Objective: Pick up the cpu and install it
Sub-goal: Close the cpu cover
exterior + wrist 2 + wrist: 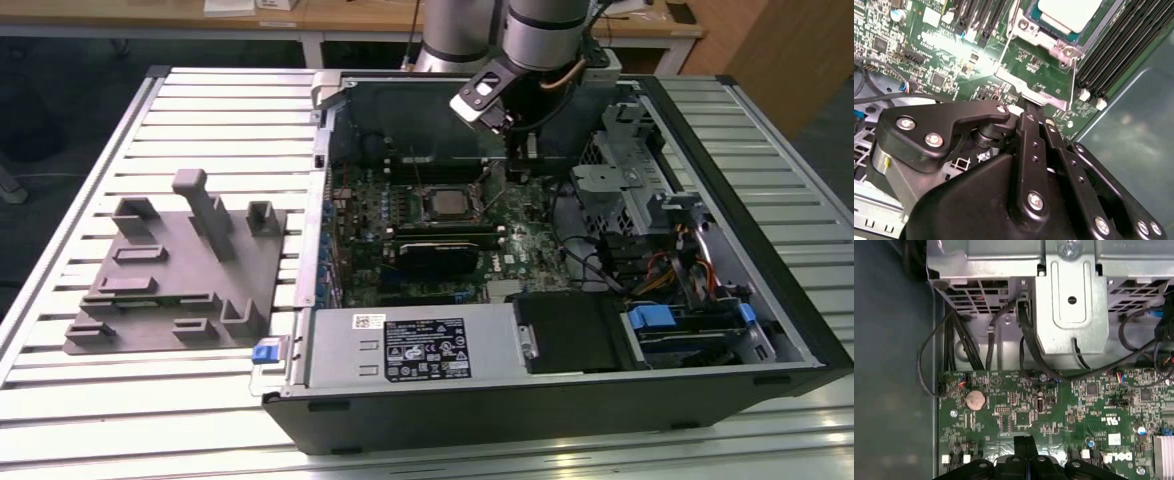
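Note:
The cpu (446, 204) lies flat in its socket on the green motherboard (367, 225), inside the open computer case. Its silver-grey top (1069, 12) sits within the metal socket frame (1041, 90) in the second wrist view. My gripper (522, 176) hangs over the board just to the exterior view's right of the socket. Its black fingers (1030, 117) are pressed together with nothing between them, the tips close to the frame's edge. In the first wrist view the gripper (1025, 441) points down at the board with both fingers touching.
A grey plastic fixture (174, 265) stands on the slatted table at the exterior view's left. In the case are a black heatsink block (434, 255), the power supply (414, 345), a metal drive cage (1069, 300) with black cables (961, 345), and memory slots (1119, 45).

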`<state>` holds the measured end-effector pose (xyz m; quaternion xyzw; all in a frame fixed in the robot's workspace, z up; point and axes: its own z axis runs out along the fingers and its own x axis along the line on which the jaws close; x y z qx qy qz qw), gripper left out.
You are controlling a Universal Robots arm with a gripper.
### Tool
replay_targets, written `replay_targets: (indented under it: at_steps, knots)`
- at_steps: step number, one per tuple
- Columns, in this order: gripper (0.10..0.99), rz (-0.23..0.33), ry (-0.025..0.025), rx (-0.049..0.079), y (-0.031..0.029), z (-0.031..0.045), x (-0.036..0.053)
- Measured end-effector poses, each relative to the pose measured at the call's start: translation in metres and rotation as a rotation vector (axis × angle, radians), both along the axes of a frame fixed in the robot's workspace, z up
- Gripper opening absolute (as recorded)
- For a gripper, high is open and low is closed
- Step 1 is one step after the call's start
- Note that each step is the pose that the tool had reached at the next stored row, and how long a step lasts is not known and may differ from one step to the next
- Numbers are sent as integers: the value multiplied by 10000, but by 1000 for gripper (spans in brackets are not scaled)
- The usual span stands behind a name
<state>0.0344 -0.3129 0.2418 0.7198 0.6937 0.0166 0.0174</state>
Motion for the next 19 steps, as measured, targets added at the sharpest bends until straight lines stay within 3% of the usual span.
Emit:
replay_targets:
  at_steps: [19]
  knots:
    - [106, -9, 0, -2, 0, 0, -400]
